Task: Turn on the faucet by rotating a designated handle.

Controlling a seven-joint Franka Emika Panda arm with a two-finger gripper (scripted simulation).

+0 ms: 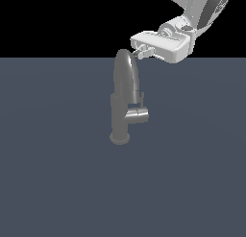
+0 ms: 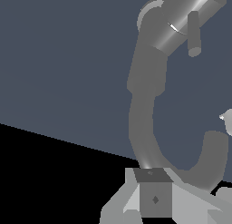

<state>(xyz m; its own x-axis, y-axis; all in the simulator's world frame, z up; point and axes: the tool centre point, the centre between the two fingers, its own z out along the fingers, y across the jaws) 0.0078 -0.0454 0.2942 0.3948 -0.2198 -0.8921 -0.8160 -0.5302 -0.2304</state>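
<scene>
The floor point(image 1: 57, 173) is lying as a wide flat grey-blue surface under a black background, and the faucet point(image 1: 126, 94) is standing on it near the middle of the exterior view, upright on its round base, with the arched spout at the top. The arm point(image 1: 202, 8) is coming in from the upper corner on the exterior view's right and is sloping down toward the top of the spout, with the white hand nearly level. The gripper point(image 1: 142, 51) is sitting just beside the top of the arch, on the exterior view's right of it; whether it is touching the spout I cannot tell. How far the fingers are apart I also cannot tell, because in the exterior view they are very small, and the wrist view is showing only one grey finger point(image 2: 154, 196) clearly at the edge, just by the curve of the spout. It is not holding anything that I can see. The handle point(image 1: 142, 97) is a thin rod at the end of the short side stub, well below the gripper. The wrist view is showing this rod point(image 2: 194, 32) more clearly, crossing the end of the stub, and it is also showing the open hook of the spout, which the exterior view is seeing only edge-on.
</scene>
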